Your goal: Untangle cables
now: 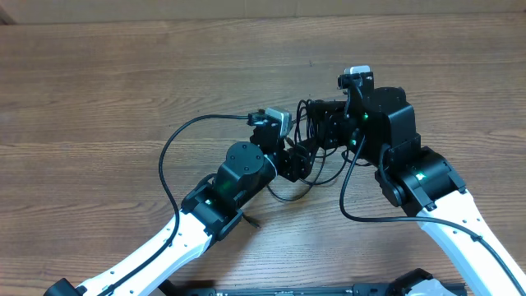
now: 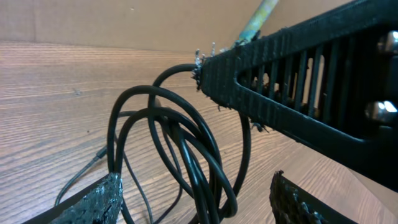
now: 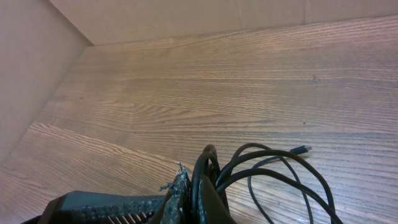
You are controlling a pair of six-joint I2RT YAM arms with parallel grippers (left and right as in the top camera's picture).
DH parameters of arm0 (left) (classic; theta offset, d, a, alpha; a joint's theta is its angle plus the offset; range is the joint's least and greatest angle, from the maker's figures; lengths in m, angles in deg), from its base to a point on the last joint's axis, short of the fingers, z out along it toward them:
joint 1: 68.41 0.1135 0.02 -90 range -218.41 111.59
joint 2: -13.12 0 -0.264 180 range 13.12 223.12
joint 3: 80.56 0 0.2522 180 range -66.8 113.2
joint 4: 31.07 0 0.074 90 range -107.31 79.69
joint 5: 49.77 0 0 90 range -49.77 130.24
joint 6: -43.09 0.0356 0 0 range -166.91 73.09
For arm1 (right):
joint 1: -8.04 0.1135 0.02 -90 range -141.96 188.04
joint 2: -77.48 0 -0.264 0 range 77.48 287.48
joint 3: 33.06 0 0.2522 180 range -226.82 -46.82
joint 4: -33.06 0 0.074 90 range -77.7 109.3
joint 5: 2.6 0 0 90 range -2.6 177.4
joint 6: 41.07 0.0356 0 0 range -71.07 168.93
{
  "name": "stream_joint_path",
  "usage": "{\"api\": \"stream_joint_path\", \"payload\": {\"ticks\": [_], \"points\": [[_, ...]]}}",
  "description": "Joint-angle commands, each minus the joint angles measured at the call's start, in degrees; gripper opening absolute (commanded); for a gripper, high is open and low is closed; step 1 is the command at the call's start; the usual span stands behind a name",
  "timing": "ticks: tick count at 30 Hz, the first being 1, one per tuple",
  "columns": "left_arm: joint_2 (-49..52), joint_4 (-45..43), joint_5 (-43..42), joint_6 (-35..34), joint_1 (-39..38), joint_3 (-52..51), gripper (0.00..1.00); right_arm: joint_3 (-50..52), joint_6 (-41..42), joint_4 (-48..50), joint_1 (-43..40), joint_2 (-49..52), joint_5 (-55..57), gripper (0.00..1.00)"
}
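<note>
Finds thin, glossy black cables (image 2: 205, 155) bunched in overlapping loops between the spread fingers of the left hand (image 2: 196, 186), unclamped. Finds right hand (image 3: 194, 180) pinched shut on one bend of the same bundle. Notes a small plug (image 3: 305, 148) lying on the table (image 3: 186, 93) beyond the right hand. Cannot make out the tangle's centre from overhead: covered by both hands.

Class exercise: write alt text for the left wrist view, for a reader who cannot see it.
Loops of black cables sit between the fingers of the open left gripper. The right gripper pinches them at upper right, above a wooden table.
</note>
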State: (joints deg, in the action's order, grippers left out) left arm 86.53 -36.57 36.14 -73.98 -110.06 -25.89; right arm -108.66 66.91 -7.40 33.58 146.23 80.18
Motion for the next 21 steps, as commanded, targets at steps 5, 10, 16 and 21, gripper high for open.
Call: {"api": "stream_joint_path", "payload": {"ticks": [5, 10, 16, 21], "points": [[0.09, -0.20, -1.70, -0.02, 0.00, 0.39, 0.72, -1.97, -0.22, 0.26, -0.17, -0.48, -0.63, 0.04], [0.11, 0.00, -1.29, 0.00, 0.00, 0.42, 0.71, -1.97, -0.24, 0.48, -0.17, -0.48, -1.97, 0.04], [1.62, -0.15, -1.29, -0.04, 0.00, 0.39, 0.70, -1.97, -0.24, 0.52, -0.17, -0.48, -2.27, 0.04], [2.75, -1.31, -1.31, -0.46, 0.00, 0.39, 0.45, -1.97, -0.26, 0.52, -0.17, -0.48, -3.17, 0.04]]}}
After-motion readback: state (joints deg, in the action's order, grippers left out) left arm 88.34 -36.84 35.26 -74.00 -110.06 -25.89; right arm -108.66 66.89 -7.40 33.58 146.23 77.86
